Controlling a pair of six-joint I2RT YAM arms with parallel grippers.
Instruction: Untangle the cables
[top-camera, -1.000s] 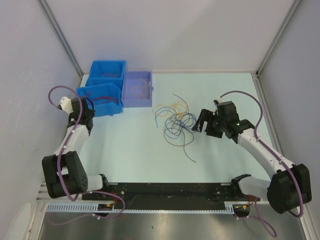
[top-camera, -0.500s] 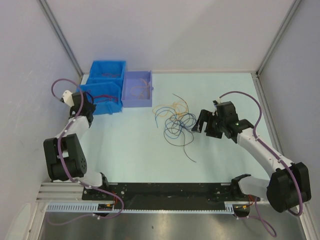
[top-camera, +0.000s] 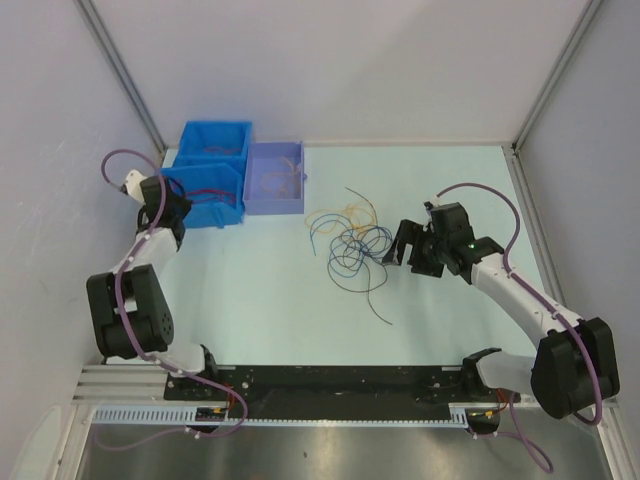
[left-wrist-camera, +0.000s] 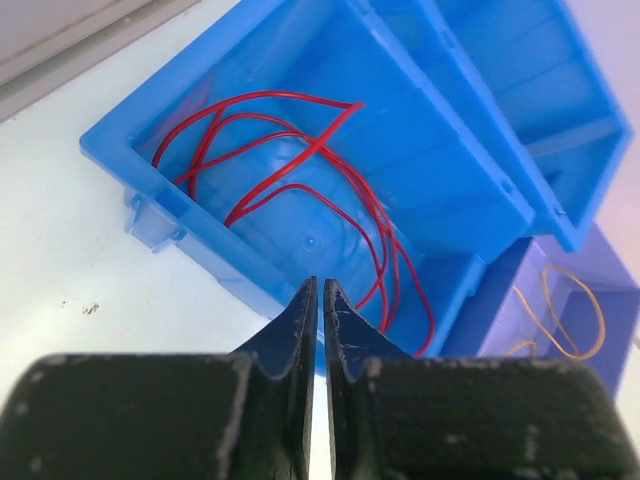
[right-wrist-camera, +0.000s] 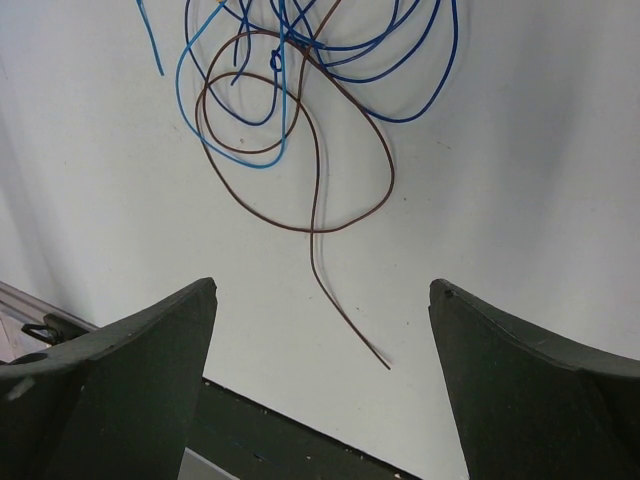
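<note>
Cables (top-camera: 358, 240) lie tangled; right pincer (right-wrist-camera: 322, 295) gapes wide, empty; left pincer (left-wrist-camera: 320, 288) nearly closed, empty.

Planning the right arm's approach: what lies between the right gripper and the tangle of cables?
In the right wrist view, only bare table and the loose tail of a brown cable, trailing from the tangle to between the right gripper's open fingers.

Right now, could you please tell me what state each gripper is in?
Left gripper: shut, holding nothing, by the blue bin.
Right gripper: open, empty, just short of the cables.
</note>
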